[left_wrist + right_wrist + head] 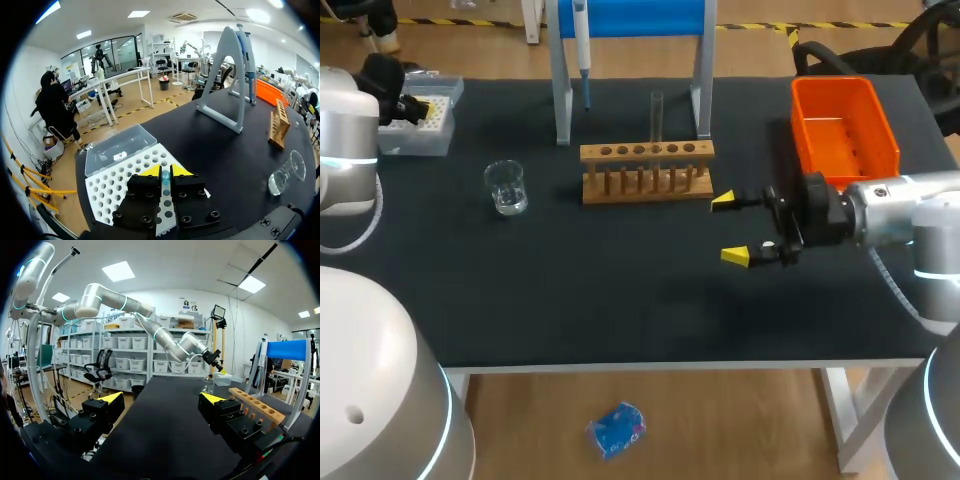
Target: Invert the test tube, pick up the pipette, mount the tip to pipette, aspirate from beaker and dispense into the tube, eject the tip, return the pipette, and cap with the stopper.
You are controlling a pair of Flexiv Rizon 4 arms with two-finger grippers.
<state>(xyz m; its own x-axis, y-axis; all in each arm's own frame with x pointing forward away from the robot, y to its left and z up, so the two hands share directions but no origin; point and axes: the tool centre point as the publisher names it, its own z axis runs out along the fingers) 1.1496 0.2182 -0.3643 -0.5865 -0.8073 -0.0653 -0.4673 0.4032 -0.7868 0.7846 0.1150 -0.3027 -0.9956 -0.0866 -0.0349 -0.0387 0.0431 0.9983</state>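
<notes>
My left gripper [165, 171] hangs over the white tip box [112, 187], its yellow tips closed on a small blue-green stopper [165, 176]. In the head view this gripper [413, 106] sits at the far left over the tip box [428, 132]. A clear test tube [657, 118] stands upright in the wooden rack [647, 172]. The pipette [582, 45] hangs on the blue-topped stand [630, 20]. A glass beaker [507, 187] stands left of the rack. My right gripper [733, 228] hovers open and empty, right of the rack.
An orange bin [843, 125] sits at the back right, behind my right arm. From the right wrist, the rack [257, 407] lies beside the right gripper [162, 397] and the beaker [208, 385] farther ahead. The tip box's clear lid [117, 150] lies open.
</notes>
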